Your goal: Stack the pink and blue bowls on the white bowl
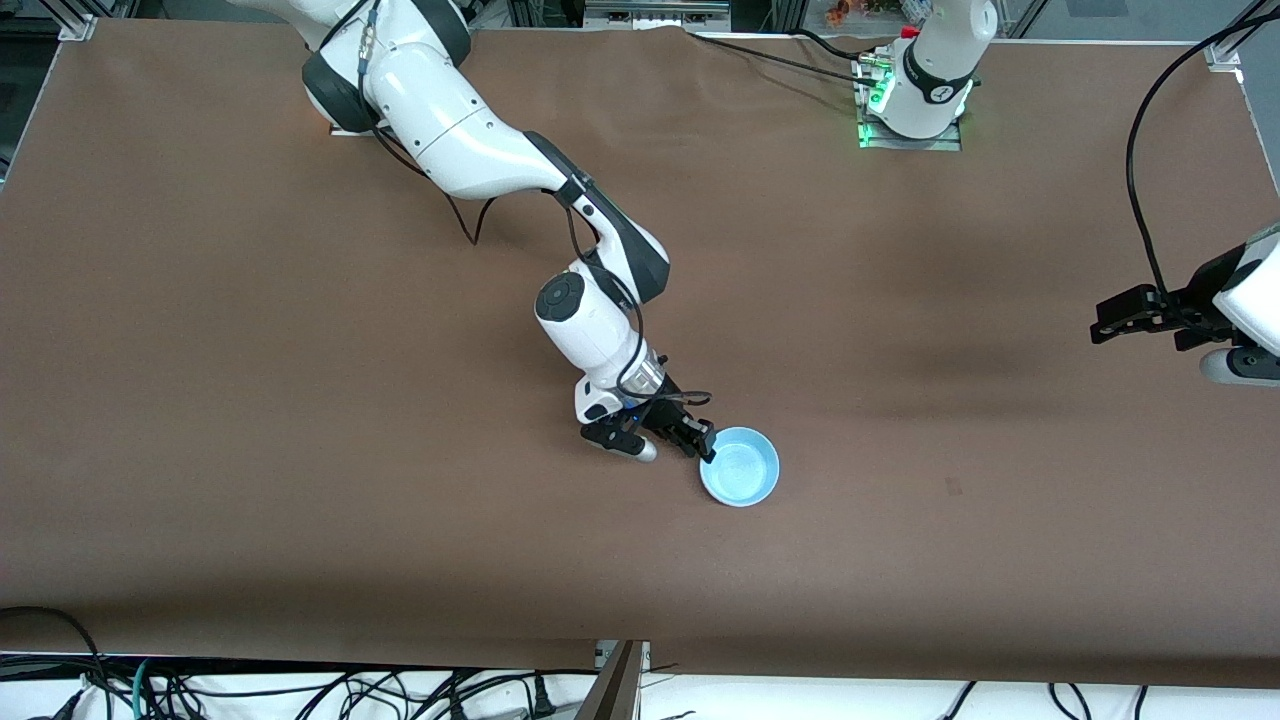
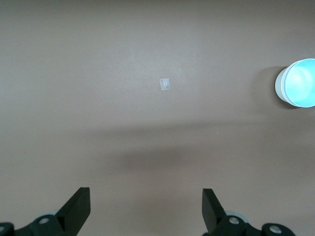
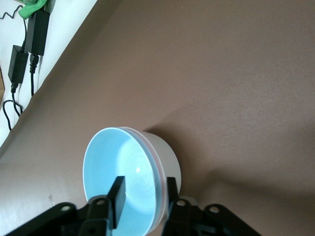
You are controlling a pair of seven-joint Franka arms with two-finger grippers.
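The three bowls stand nested on the brown table. The light blue bowl [image 1: 740, 467] is on top. In the right wrist view the blue bowl [image 3: 123, 157] sits in the pink bowl, of which only a thin rim [image 3: 157, 164] shows, and both sit in the white bowl [image 3: 171, 158]. My right gripper [image 1: 706, 446] [image 3: 144, 194] is open and straddles the stack's rim, one finger [image 3: 117, 196] inside the blue bowl with a gap to its wall, the other outside by the white wall. My left gripper [image 1: 1100, 328] [image 2: 145, 209] waits open and empty over the left arm's end of the table. The stack [image 2: 298, 82] shows far off in its view.
A small scrap of clear tape [image 2: 165, 84] lies on the table between the stack and the left gripper. Cables [image 1: 300, 690] and power adapters [image 3: 29, 39] lie off the table's front edge, nearer to the front camera than the stack.
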